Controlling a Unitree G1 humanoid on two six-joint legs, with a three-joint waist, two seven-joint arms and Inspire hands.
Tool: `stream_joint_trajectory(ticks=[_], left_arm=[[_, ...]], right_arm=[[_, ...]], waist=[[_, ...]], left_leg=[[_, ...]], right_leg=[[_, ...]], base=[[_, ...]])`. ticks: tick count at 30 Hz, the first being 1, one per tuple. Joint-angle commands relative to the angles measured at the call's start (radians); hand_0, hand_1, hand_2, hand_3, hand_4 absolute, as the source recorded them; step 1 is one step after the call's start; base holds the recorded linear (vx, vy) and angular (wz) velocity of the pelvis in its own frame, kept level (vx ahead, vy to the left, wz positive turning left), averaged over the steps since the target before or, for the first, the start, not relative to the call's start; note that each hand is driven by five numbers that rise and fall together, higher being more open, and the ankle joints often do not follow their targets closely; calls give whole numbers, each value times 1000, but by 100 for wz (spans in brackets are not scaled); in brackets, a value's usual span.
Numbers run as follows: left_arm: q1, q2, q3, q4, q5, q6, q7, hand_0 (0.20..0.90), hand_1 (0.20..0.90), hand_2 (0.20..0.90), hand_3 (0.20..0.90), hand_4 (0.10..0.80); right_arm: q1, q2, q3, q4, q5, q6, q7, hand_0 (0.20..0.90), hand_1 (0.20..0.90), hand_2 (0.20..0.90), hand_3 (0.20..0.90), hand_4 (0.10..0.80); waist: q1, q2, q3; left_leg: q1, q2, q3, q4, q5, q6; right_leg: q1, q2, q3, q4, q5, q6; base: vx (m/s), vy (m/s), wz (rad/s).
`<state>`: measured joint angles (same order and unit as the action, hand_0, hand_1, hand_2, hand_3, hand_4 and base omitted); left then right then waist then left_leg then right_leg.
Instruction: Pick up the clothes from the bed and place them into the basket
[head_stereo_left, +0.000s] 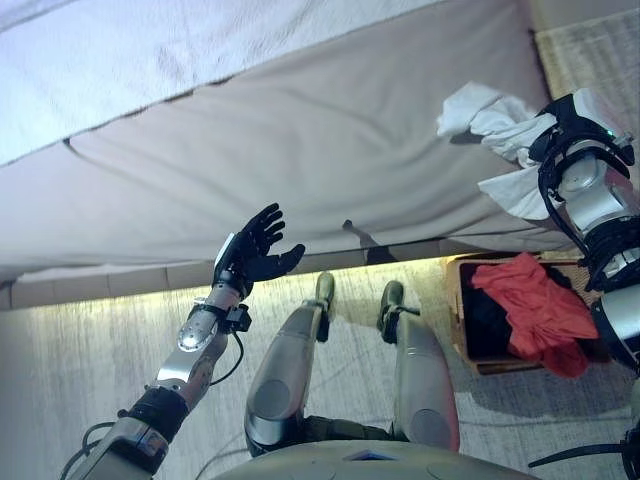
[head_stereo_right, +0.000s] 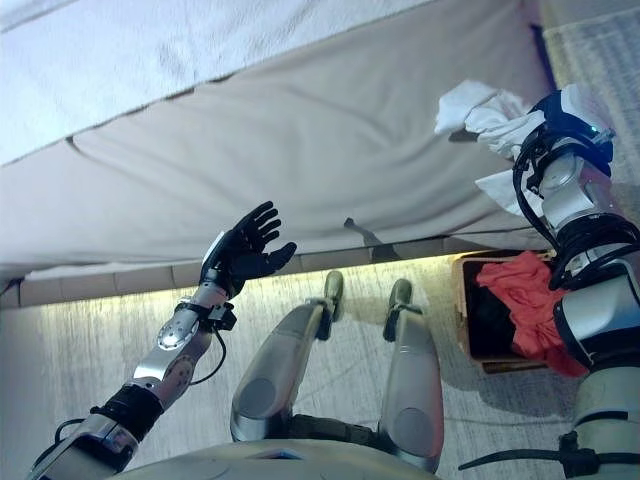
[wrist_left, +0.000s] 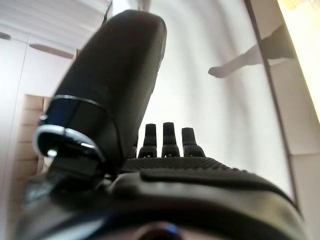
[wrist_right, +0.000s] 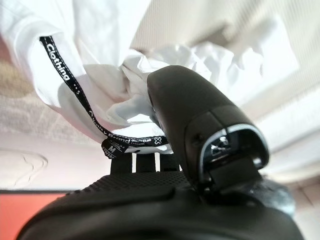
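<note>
A white garment (head_stereo_left: 490, 120) hangs bunched at the bed's right edge, gripped by my right hand (head_stereo_left: 560, 125). In the right wrist view the thumb (wrist_right: 200, 115) and fingers curl round the white cloth (wrist_right: 125, 95), which carries a black neck ribbon. My left hand (head_stereo_left: 255, 250) is open and empty, held up in front of the bed's near side; its straight fingers (wrist_left: 164, 140) show in the left wrist view. The wooden basket (head_stereo_left: 465, 345) stands on the floor at the right, below my right arm, with a red garment (head_stereo_left: 535, 310) over a dark one inside.
The bed (head_stereo_left: 300, 150) has a beige cover and a pale blanket (head_stereo_left: 120, 60) further back. A lit strip runs along its base. A light rug (head_stereo_left: 590, 50) lies at the far right beside the bed.
</note>
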<state>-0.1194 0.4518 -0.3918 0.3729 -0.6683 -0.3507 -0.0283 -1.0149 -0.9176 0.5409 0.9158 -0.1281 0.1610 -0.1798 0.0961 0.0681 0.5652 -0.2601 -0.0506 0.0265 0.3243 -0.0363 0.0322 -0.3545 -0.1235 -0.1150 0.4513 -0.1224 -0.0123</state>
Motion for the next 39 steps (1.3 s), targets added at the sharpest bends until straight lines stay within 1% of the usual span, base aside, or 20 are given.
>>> stream_joint_trajectory(ticks=[1,4,7,10,11,13,16,19,20,22,26,28,31,34,39], left_arm=[[52,26,66,-45,42,-44,1,900,900,900,900,800],[55,21,73,-5,71,-25,3,900,900,900,900,800],[56,11,80,17,23,9,-30,900,900,900,900,800],[60,-12,84,55,20,18,-74,900,900,900,900,800],[59,-13,82,57,22,19,-75,900,900,900,900,800],[50,-20,77,72,38,18,-95,900,900,900,900,800],[38,-26,75,101,57,9,-114,900,900,900,900,800],[18,-32,79,141,70,-1,-124,900,900,900,900,800],[15,-36,81,150,72,-4,-126,900,900,900,900,800],[9,-45,85,169,88,-3,-132,900,900,900,900,800],[6,-48,85,175,112,3,-133,900,900,900,900,800],[-12,-52,83,184,118,12,-135,900,900,900,900,800],[-23,-60,80,190,127,21,-150,900,900,900,900,800],[-29,-60,69,186,152,23,-165,900,900,900,900,800],[-49,-57,51,180,162,31,-161,900,900,900,900,800]], right_arm=[[17,-167,-74,-120,7,-83,-59,300,300,300,200,100],[94,-196,-148,-184,13,-114,-53,300,300,300,200,100],[159,-211,-206,-238,13,-123,-36,300,300,300,200,100],[232,-215,-265,-273,-5,-129,-23,300,300,300,200,100],[239,-215,-271,-277,-6,-129,-22,300,300,300,200,100],[285,-223,-316,-295,-9,-120,-15,300,300,300,200,100],[333,-233,-362,-300,-5,-128,-5,300,300,300,200,100],[408,-236,-429,-323,-1,-130,11,300,300,300,200,100],[426,-234,-442,-330,2,-128,14,300,300,300,200,100],[493,-224,-492,-341,3,-138,25,300,300,300,200,100],[571,-209,-542,-352,18,-144,54,300,300,300,200,100],[617,-194,-560,-356,17,-144,88,300,300,300,200,100],[637,-169,-547,-337,21,-120,128,300,300,300,200,100],[645,-150,-530,-293,32,-130,157,300,300,300,200,100],[630,-113,-499,-231,36,-138,164,300,300,300,200,100]], waist=[[-21,-81,-189],[-51,-98,-253],[-79,-108,-300],[-108,-113,-349],[-110,-113,-353],[-129,-114,-374],[-153,-113,-399],[-196,-112,-419],[-202,-112,-421],[-235,-114,-432],[-263,-116,-442],[-284,-118,-447],[-302,-117,-453],[-316,-110,-448],[-322,-97,-442]], left_leg=[[84,28,28,18,-117,-18],[167,37,57,-75,-113,-21],[216,43,74,-134,-98,-24],[269,52,84,-221,-75,-25],[274,53,83,-232,-72,-25],[300,58,91,-277,-62,-25],[323,57,102,-321,-55,-23],[343,60,136,-339,-61,-17],[346,62,145,-337,-63,-17],[359,67,180,-328,-79,-17],[364,73,210,-306,-99,-14],[368,77,229,-288,-114,-13],[377,80,254,-279,-124,-14],[394,89,275,-274,-133,-16],[402,90,286,-288,-129,-15]], right_leg=[[182,47,-38,-159,4,-7],[251,61,-18,-238,25,14],[284,69,8,-284,47,30],[308,74,55,-337,81,50],[310,74,61,-343,85,52],[318,76,88,-370,105,66],[322,80,119,-400,127,80],[315,88,166,-416,145,92],[314,89,174,-417,147,93],[311,94,203,-430,158,100],[308,104,237,-432,159,101],[304,112,258,-429,159,100],[304,118,272,-435,163,99],[308,118,275,-440,170,101],[307,123,286,-449,178,103]], base=[[173,70,-22],[155,46,-31],[96,34,-29],[90,40,-29],[48,27,-18],[40,22,-22],[20,28,-32],[-3,39,-26],[16,38,-36],[32,30,-42],[7,-1,-37],[0,-48,-44],[2,-45,-21],[6,-42,-20],[-4,-43,-9]])
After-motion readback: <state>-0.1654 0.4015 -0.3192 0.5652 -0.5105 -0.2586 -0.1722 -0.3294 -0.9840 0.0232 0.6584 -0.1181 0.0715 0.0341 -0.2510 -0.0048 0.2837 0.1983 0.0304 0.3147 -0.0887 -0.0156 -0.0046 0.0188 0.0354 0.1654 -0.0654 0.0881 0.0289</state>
